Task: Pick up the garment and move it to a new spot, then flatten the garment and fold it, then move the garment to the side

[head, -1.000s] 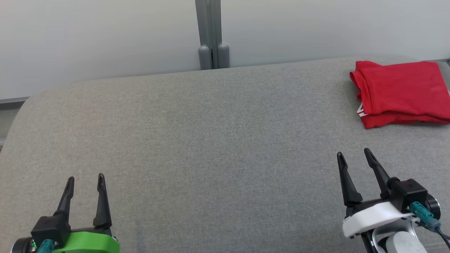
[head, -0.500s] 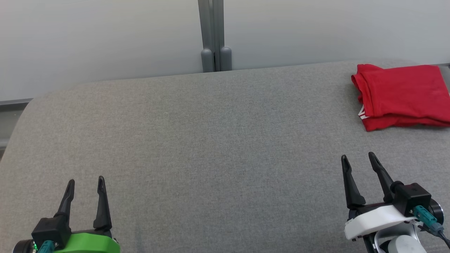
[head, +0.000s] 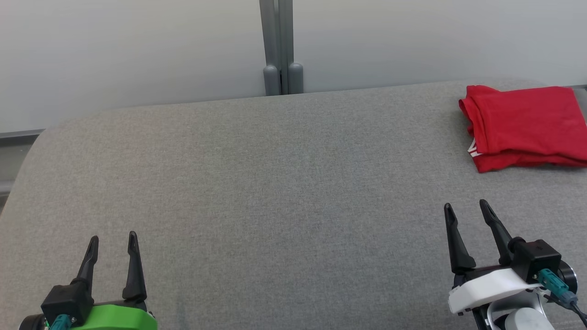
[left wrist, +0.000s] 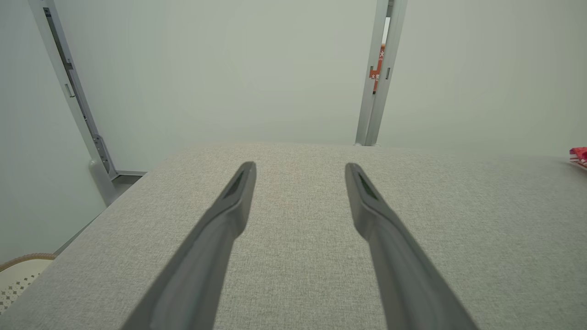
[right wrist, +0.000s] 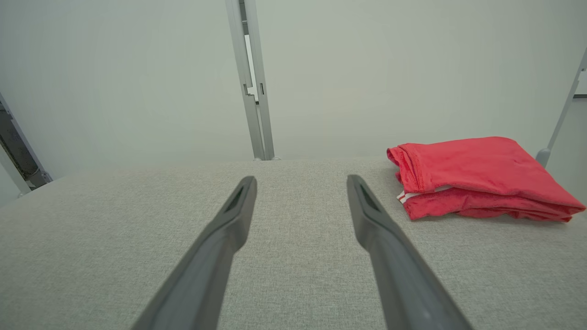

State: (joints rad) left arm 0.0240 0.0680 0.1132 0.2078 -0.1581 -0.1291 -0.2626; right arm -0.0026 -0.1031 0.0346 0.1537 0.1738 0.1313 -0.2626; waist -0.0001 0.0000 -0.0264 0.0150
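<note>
The garment (head: 523, 124) is red and lies folded in a neat stack at the far right of the grey surface (head: 275, 183); a white strip shows at its left edge. In the right wrist view the garment (right wrist: 477, 176) sits ahead and to the right of my fingers. My right gripper (head: 467, 208) hovers open at the lower right, well short of the garment, with nothing between its fingers. My left gripper (head: 113, 238) stands open at the lower left, empty, far from the cloth. A sliver of the garment (left wrist: 578, 155) shows at the right edge of the left wrist view.
A pale wall runs behind the surface, with a grey upright post (head: 280, 46) at its middle. The surface's far left corner is rounded. A woven basket rim (left wrist: 20, 266) shows low at the left in the left wrist view.
The whole head picture has shifted slightly down and right, so the camera moved. Both grippers stay open and hold their places; the garment lies as before.
</note>
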